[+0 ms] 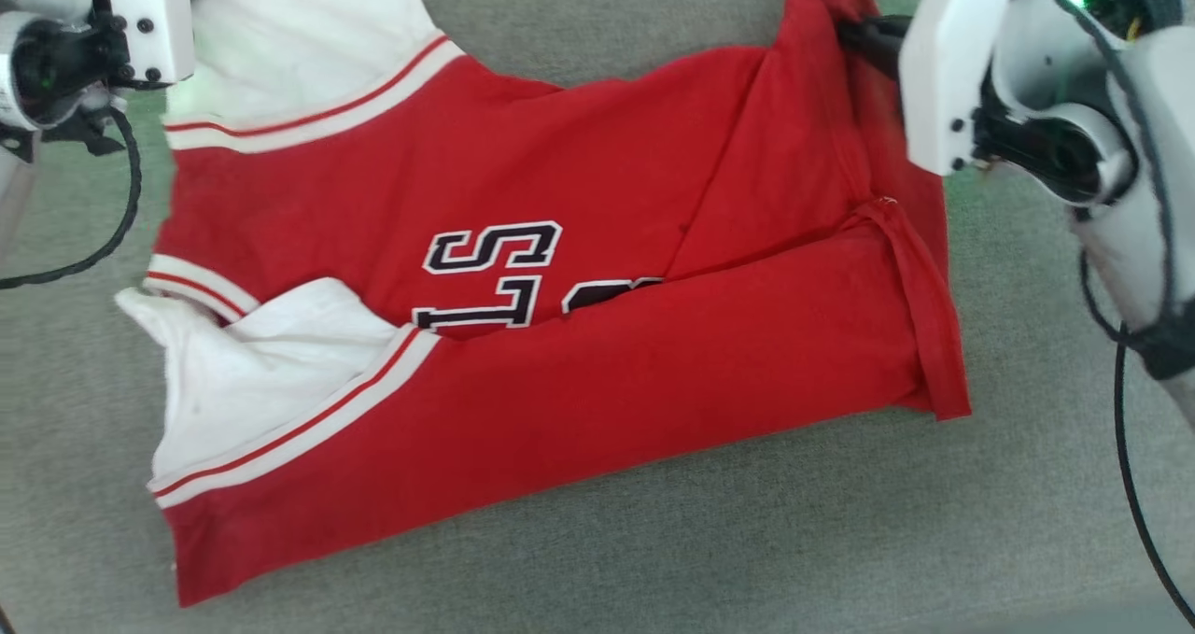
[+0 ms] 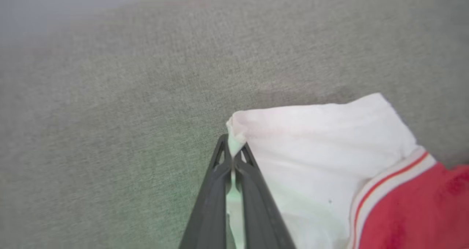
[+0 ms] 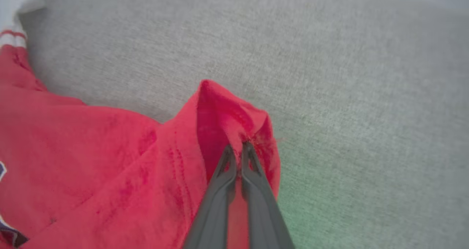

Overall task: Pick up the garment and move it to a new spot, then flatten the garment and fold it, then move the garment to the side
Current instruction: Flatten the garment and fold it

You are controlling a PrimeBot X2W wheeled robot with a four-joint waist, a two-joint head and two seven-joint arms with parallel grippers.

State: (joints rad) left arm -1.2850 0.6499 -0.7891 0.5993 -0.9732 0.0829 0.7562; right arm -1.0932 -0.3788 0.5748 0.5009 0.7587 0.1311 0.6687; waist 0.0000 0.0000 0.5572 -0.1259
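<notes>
The garment [image 1: 560, 242] lies half-folded mid-counter [image 1: 653, 541]. At far left, the left tool [image 2: 232, 155] is clenched on the tip of the white sleeve [image 2: 315, 139]. At far right, the right tool [image 3: 238, 148] pinches the red hem corner [image 3: 227, 106]. Both bites look thin, so an uneven pull could slip one and skew the fold. Bare counter lies open near and far.

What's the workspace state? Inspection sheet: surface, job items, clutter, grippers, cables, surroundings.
Surface: grey-green woven surface, flat.
Job's things: garment lies partly folded, near edge folded over the lettering.
Clutter: nothing seen.
Grippers: left gripper shut on the white sleeve at its corner; right gripper shut on a red hem corner.
Cables: black cable loops by the left wrist; second cable runs down by the right arm.
Surroundings: nothing seen.
</notes>
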